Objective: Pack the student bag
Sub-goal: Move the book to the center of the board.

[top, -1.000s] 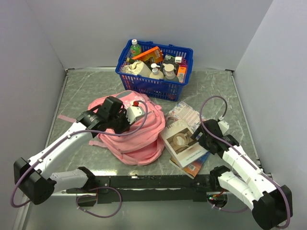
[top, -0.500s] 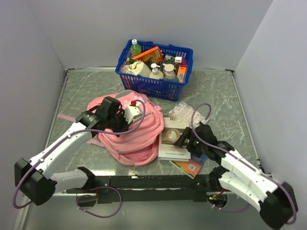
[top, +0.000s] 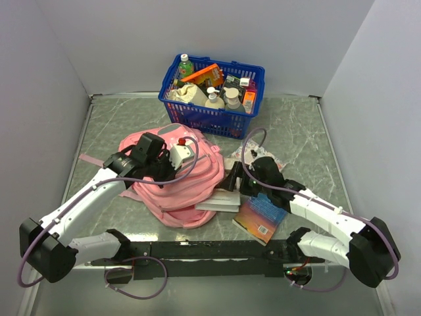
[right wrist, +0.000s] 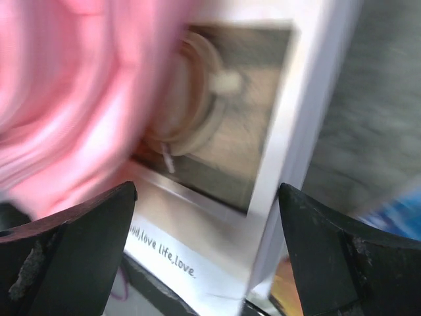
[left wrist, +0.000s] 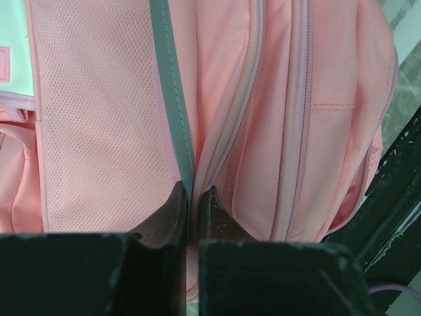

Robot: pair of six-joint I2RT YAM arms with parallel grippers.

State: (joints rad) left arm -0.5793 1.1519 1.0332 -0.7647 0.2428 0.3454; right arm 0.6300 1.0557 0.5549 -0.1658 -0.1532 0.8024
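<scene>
Top external view puts the pink bag [top: 177, 187] on the tabletop [top: 118, 122] a little toward 9 o'clock from centre, lying flat with a strap [top: 89, 161] trailing out at 9 o'clock. The left claw [left wrist: 193, 197] reaches onto it from 7 o'clock. In the left wrist view it is pinched nearly closed on a fold of fabric right at the grey zip trim [left wrist: 172, 99]. I judge this grip is meant to steady the bag or lift its mouth so something can go in, and an opening shows.

At the bag's 3 o'clock edge a white book [top: 220, 199] with a cup on its cover is partly inside the bag's open mouth. The right claw [right wrist: 207, 191] is spread wide above that cover. The right wrist view is smeared, so I cannot tell whether it touches the book; it looks placed to nudge the book further into the bag.

A blue book [top: 263, 214] lies at the bag's 4 o'clock, and a patterned notebook [top: 253, 150] at 2 o'clock, partly under the right arm. A blue basket [top: 210, 118] of bottles and packets stands at 12 o'clock, apart from the bag. The bag is open, and the left arm lying across it is clear of the book's way.
</scene>
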